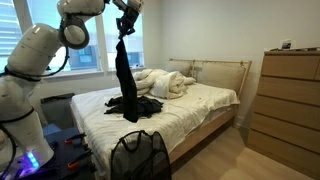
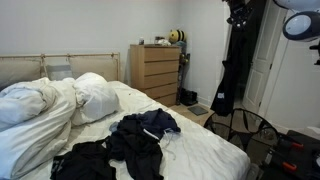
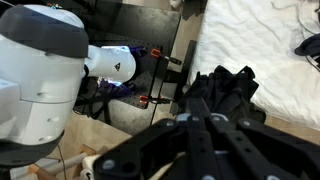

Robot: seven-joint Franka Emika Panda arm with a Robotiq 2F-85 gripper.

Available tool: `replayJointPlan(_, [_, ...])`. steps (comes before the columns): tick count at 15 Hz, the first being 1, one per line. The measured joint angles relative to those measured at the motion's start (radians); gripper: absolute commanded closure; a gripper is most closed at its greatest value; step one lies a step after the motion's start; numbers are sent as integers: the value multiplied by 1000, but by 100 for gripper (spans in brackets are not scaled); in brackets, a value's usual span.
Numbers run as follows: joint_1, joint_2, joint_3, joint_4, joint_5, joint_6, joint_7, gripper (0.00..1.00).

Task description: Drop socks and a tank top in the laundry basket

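Laundry basket [image 1: 138, 158] standing beside bed [image 1: 200, 100], contents not discernible | bed carrying dark clothes pile [image 1: 142, 106], likely awaiting transfer | black garment [image 1: 123, 70] hanging high, nearly over basket, drop pending | gripper [image 1: 127, 15] clamping fully closed on garment's top end.

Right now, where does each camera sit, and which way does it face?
Exterior view: off the bed's foot, facing its head; shows arm and hand.
Exterior view: across the bed, facing the dresser; shows hand and one arm link.
Wrist view: looks down past the hand at the arm's white links.
Shared: all show the black garment; both exterior views show the laundry basket.
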State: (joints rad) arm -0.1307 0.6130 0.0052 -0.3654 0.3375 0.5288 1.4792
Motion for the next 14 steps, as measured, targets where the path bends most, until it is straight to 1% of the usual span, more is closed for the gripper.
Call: replayJointPlan(14, [0, 17, 0, 1, 0, 0, 0, 100])
